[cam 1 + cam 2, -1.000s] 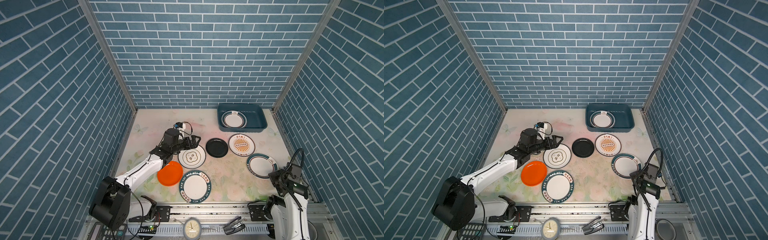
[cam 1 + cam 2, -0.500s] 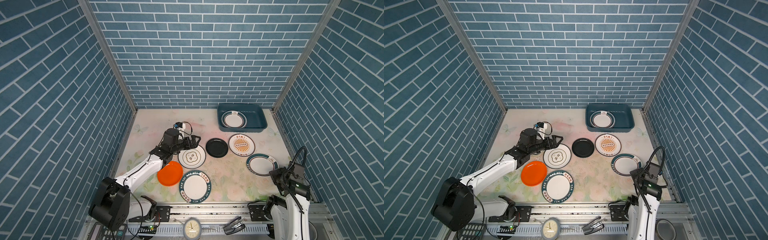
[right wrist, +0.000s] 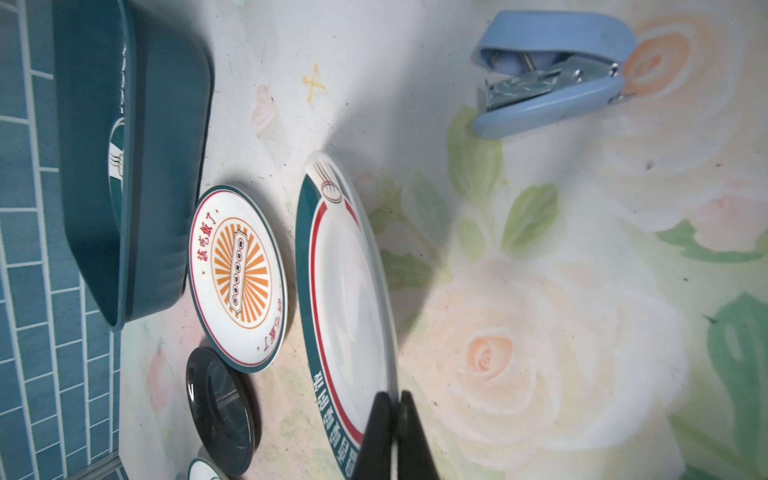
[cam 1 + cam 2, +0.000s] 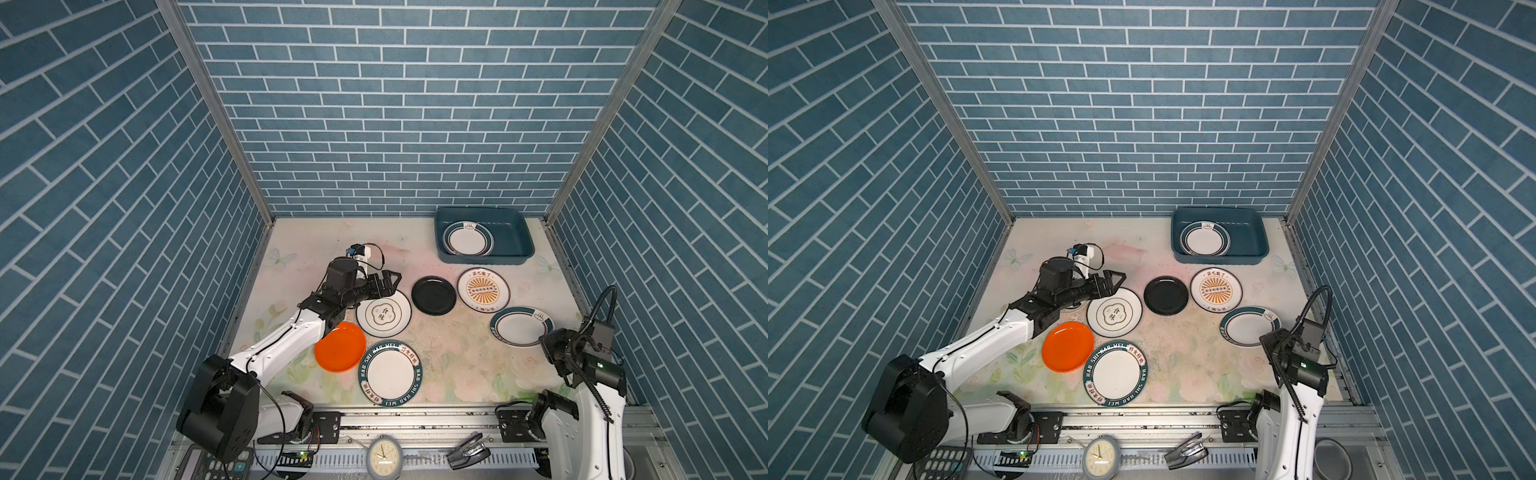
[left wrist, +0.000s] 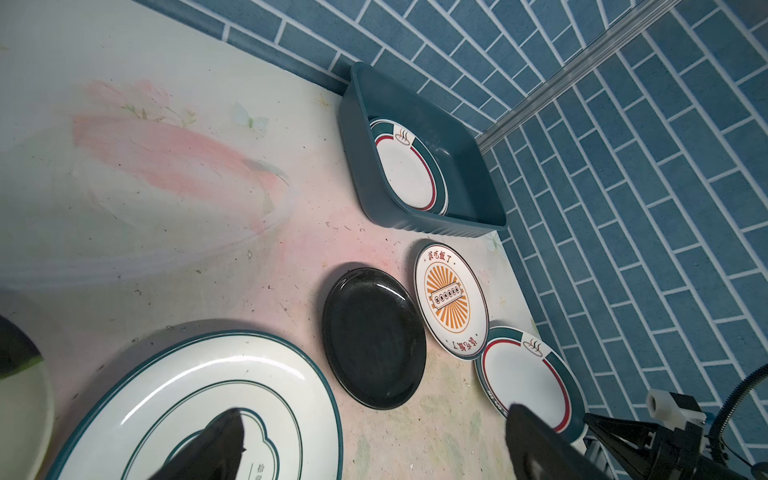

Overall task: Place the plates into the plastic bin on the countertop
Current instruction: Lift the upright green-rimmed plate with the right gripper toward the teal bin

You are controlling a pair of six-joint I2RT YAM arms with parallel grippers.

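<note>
Left jaws apart, right jaws together; the round white teal-ringed ceramic plate point(image 4: 383, 312) beneath the left jaws looks stiff, slick, breakable: pinch its rim.

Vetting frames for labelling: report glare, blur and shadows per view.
Left wrist view: glare on the black plate, left gripper blurred. Right wrist view: hard shadow edge across the countertop, right gripper soft. Both top views: evenly lit, sharp.
</note>
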